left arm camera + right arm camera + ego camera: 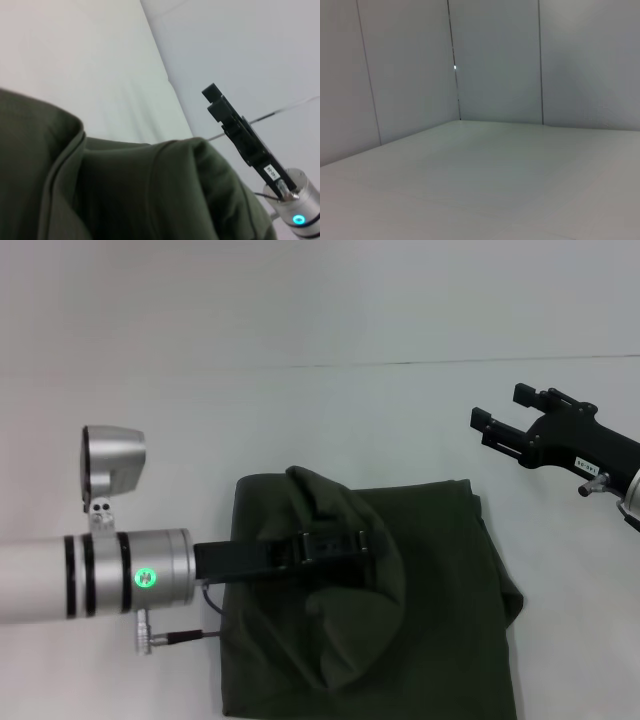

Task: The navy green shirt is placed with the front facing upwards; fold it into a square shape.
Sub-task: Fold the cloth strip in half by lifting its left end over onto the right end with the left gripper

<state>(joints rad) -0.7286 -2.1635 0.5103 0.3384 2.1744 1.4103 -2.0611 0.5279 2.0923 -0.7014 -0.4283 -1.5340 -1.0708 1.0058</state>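
Observation:
The navy green shirt (420,580) lies partly folded on the white table, its print hidden. My left gripper (375,550) reaches in from the left over the shirt's middle. It is opening to let go of a fold of the cloth, which is lifted into a hump draping round its fingers. The same olive cloth (125,190) fills the lower part of the left wrist view. My right gripper (500,410) hangs open above the bare table to the right of the shirt, holding nothing; it also shows farther off as the right gripper (220,107). The right wrist view shows no shirt.
White table (300,420) extends behind and to both sides of the shirt. The right wrist view shows only the table top (495,175) and grey wall panels (495,60). The shirt's near edge runs off the head view's bottom.

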